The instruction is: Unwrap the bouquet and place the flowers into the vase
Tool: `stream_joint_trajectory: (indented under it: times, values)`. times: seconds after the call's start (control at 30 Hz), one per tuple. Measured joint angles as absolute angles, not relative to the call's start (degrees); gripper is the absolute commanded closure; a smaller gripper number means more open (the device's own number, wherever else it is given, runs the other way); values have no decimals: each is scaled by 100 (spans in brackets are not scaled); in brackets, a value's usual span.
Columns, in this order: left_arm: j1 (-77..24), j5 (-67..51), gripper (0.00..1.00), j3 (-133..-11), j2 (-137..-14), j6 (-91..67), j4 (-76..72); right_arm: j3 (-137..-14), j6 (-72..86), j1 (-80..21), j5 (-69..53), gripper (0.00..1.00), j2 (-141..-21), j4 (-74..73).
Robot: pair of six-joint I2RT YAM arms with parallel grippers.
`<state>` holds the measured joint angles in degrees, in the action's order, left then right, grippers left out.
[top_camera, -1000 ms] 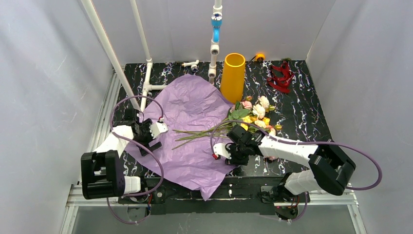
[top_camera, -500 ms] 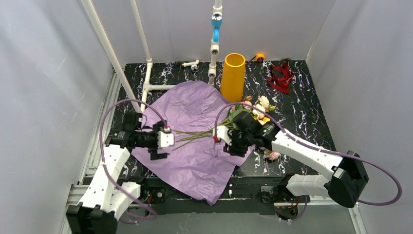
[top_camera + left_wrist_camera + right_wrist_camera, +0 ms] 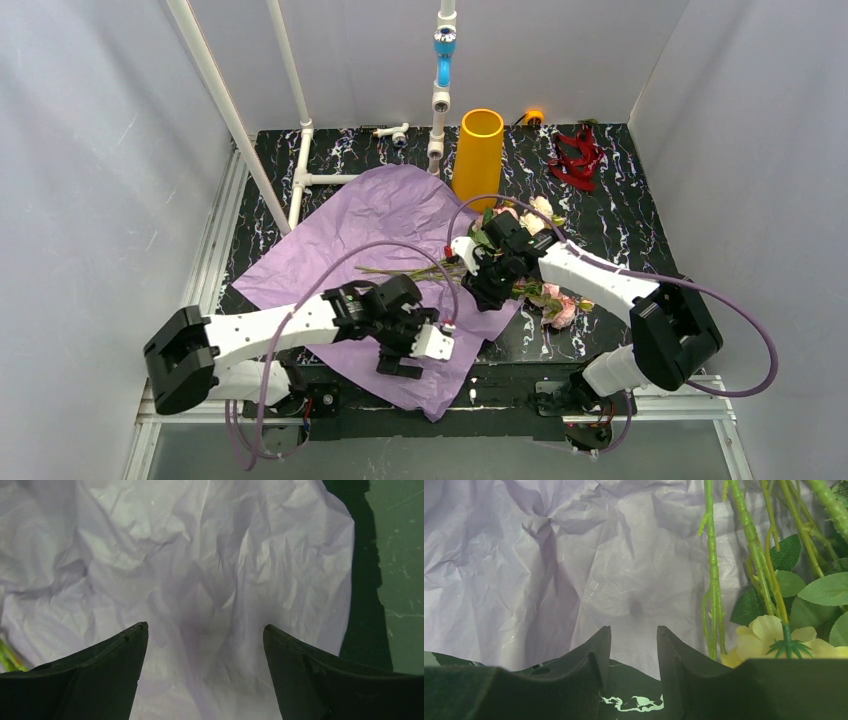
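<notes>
Top view - the wrapping paper [image 3: 380, 230] lies spread flat on the marbled table [image 3: 620, 240] and the dark red ribbon [image 3: 575, 158] sits off in the far right corner, so the unwrap part looks done. The flowers [image 3: 540, 212] lie loose, heads on bare table to the right, stems [image 3: 410, 272] running left across the paper. The vase [image 3: 479, 160] stands upright just behind the heads, with nothing in it that I can see. The left gripper [image 3: 405, 358] is stretched low across the near part of the sheet, forearm almost level, probably placed to pin or clear the paper. The right gripper [image 3: 483, 290] is bent down over the stem bundle near the leaves, likely lining up a pick.

Left wrist - the left gripper [image 3: 205, 627] has its jaws spread wide, nothing between them, only crinkled paper below and the sheet's edge at right.

Right wrist - the right gripper [image 3: 634, 629] has its jaws parted by a narrow gap with nothing in it, so no grip. It hangs over the paper's edge, with the stems, green leaves [image 3: 789, 555] and a yellow rose [image 3: 769, 630] just to its right. It would need to shift over to catch a stem.
</notes>
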<state>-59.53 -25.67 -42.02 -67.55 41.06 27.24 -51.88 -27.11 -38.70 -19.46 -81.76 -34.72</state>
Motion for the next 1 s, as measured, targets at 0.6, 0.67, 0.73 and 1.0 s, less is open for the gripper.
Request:
stream_joint_trajectory:
  times: [0.6,0.67,0.73,1.0]
  values:
    - [-4836,-2720,11,-3767,-5739,4091,4012,-4705,-4158,-3568,-1557,56,-7747,-4071]
    - [-4195,-3173,22,-4744,-5730,3859,4224,-5306,-3913,-3516,-1745,55,-7264,-4259]
    - [-3933,-3319,27,-5269,-5907,3758,4171,-5693,-3723,-3433,-1824,54,-7131,-4259]
    - [-3909,-3260,44,-6646,-7891,3800,3236,-6945,-2161,-2272,-1970,52,-7041,-4351]
